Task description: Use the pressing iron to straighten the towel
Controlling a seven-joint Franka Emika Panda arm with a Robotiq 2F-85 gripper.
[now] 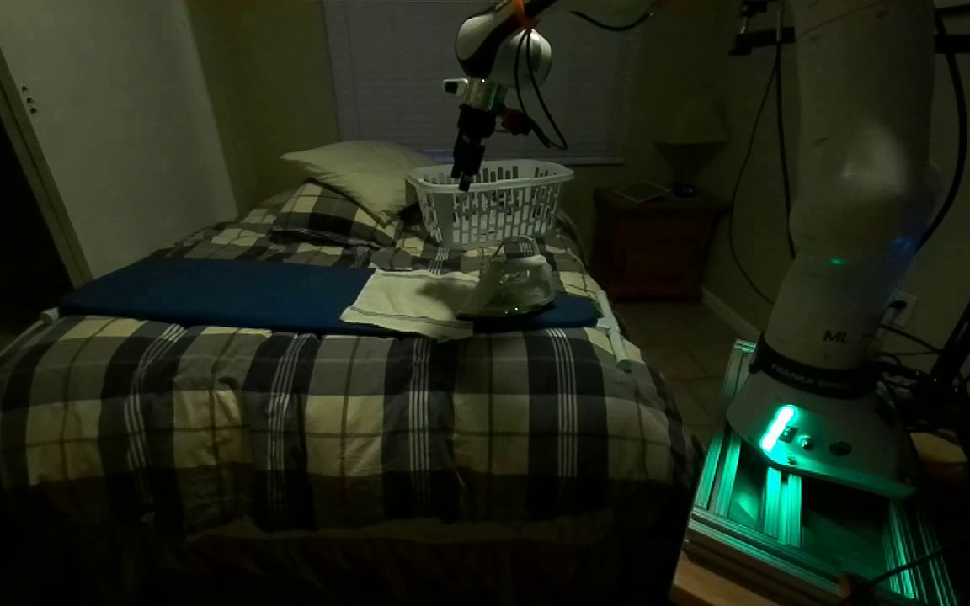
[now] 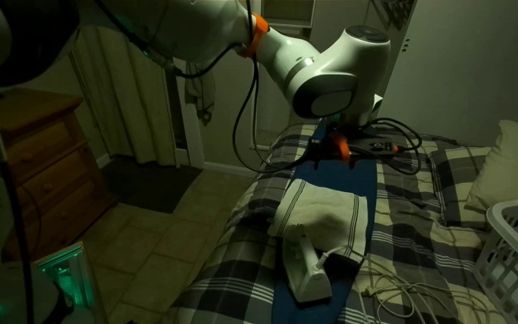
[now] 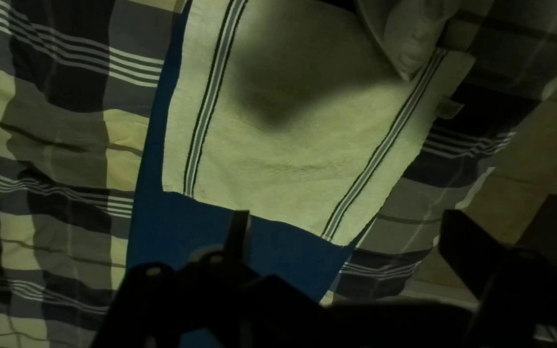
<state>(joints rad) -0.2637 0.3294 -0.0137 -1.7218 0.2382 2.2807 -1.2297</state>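
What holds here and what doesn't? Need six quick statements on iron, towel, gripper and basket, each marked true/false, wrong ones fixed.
1. The pointed end of the iron lies over the towel. True.
2. The iron stands upright on its heel. False: the iron lies flat.
3. The towel lies across the blue board. True.
4. The gripper is shut on the iron. False: the gripper is open and apart from the iron.
5. The laundry basket stands on the blue board. False: the laundry basket stands on the plaid bedspread.
6. The towel is striped. True.

White arm (image 2: 362, 63), black cables (image 2: 256, 72)
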